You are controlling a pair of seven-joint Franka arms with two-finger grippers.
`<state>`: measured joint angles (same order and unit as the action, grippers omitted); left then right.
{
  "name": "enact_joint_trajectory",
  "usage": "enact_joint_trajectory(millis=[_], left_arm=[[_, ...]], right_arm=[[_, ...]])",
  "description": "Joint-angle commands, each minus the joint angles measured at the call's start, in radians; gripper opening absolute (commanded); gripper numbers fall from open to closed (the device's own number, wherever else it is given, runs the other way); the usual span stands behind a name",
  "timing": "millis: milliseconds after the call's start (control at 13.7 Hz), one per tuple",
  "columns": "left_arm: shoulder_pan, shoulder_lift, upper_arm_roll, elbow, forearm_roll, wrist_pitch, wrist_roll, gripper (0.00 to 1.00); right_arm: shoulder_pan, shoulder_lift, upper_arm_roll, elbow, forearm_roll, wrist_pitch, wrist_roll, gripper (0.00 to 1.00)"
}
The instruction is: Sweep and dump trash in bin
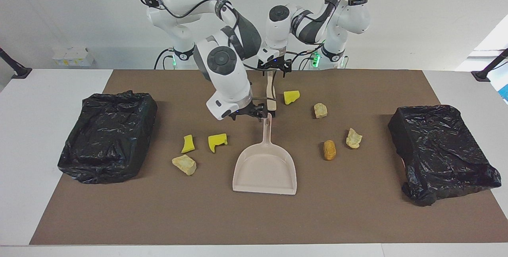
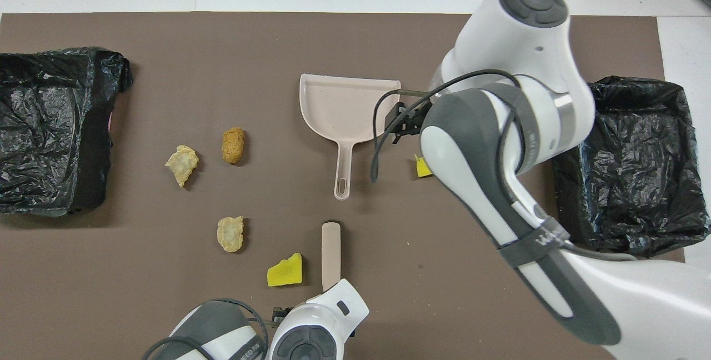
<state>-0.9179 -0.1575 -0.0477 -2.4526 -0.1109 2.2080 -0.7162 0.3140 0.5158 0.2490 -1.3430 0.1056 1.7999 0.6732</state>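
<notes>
While the left gripper [image 1: 275, 68] is hovering over the brush [image 1: 271, 95] handle, fingers unreadable, the right gripper [image 1: 254, 112] is hovering high by the dustpan's rim, grip also unclear. Trash [image 1: 291, 97] looks feather-light and crumbly, better swept than pinched, and it's lying scattered around the pan from 9 to 3 o'clock.
</notes>
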Motion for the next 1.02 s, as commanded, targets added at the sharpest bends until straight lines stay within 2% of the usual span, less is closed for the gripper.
enact_joint_trajectory(millis=[0,146,219,292,365,439,585,731,804,877,950], left_arm=[[-0.036,0.007,0.017,-0.022,-0.021,0.048,-0.002,0.99],[-0.036,0.007,0.017,-0.022,-0.021,0.042,-0.005,0.82],[-0.036,0.007,0.017,-0.022,-0.021,0.038,-0.006,0.68],[-0.033,0.007,0.017,-0.022,-0.021,0.033,-0.006,0.46],[-0.029,0.009,0.018,-0.019,-0.021,0.029,-0.003,0.18],[-0.019,0.012,0.02,-0.017,-0.021,0.03,0.01,0.0],[0.0,0.024,0.022,-0.006,-0.021,0.022,0.021,0.0],[0.008,0.021,0.025,0.004,-0.021,-0.007,0.021,0.0],[0.031,0.022,0.025,0.016,-0.021,-0.039,0.024,0.0],[0.06,0.023,0.025,0.024,-0.02,-0.062,0.046,0.0],[0.071,0.015,0.026,0.023,-0.02,-0.094,0.073,0.0]], right_arm=[[0.055,0.062,-0.005,0.021,-0.012,0.07,0.066,1.0],[0.091,0.084,-0.005,0.018,-0.04,0.107,0.11,1.0],[0.094,0.089,-0.005,0.002,-0.053,0.116,0.121,1.0],[0.093,0.084,-0.005,-0.011,-0.085,0.13,0.121,1.0],[0.093,0.084,-0.002,-0.021,-0.118,0.143,0.121,1.0],[0.093,0.073,-0.002,-0.056,-0.141,0.154,0.118,1.0],[0.088,0.034,0.0,-0.151,-0.161,0.234,0.088,1.0],[0.086,0.023,0.0,-0.176,-0.162,0.254,0.083,1.0],[0.086,0.015,0.0,-0.186,-0.162,0.254,0.085,0.97],[0.088,0.009,0.0,-0.2,-0.162,0.256,0.085,0.79],[0.088,0.004,0.0,-0.211,-0.162,0.254,0.083,0.68]])
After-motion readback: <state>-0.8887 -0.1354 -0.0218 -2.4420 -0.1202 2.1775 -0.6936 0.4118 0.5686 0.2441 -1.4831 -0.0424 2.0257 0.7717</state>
